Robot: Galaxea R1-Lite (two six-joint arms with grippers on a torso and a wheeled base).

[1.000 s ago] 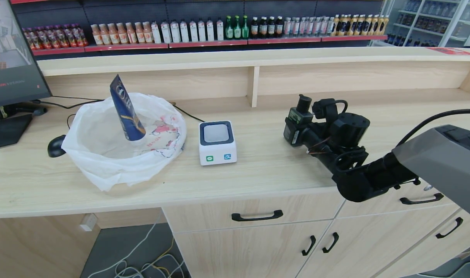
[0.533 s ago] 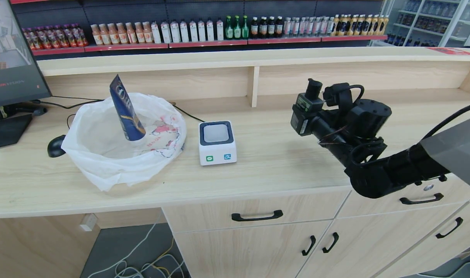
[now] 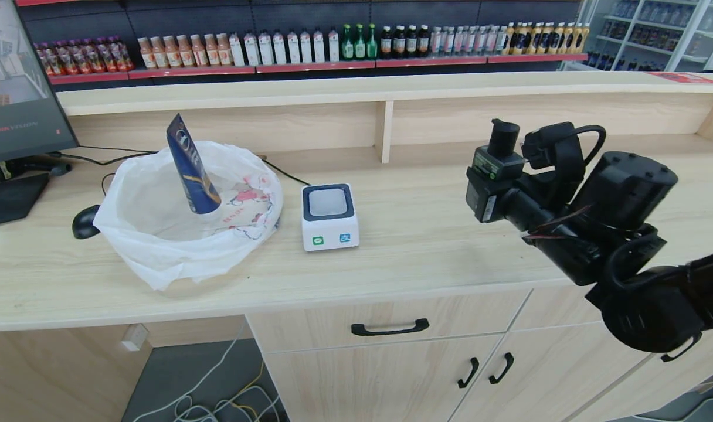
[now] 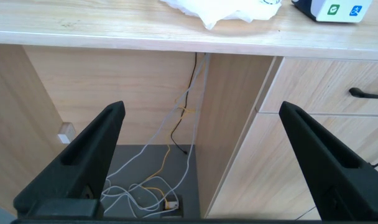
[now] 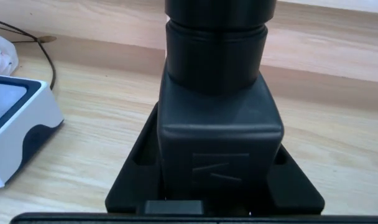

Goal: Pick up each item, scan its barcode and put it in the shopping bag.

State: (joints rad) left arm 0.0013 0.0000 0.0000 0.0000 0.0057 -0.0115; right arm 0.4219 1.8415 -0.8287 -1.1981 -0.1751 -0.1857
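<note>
Now scan step judged in hand. Left gripper (image 4: 201, 109) parked low, nearer than scanner (image 3: 329, 215), below counter (image 3: 415, 252) edge, jaws spread, nothing held. Right gripper (image 5: 215, 186) pinched on dark bottle (image 3: 486, 174), held above counter, well right of scanner. Shopping bag (image 3: 157, 234) just left of scanner, blue tube (image 3: 191, 167) propped inside. Next: bottle to be carried over scanner window, barcode face turned toward glass.

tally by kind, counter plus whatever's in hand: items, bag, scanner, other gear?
Dark blue tube, standing in the bag: 1
Black bottle, held in the right gripper: 1
Shopping bag: 1
Barcode scanner: 1
Computer mouse: 1
Monitor: 1
Total: 6
</note>
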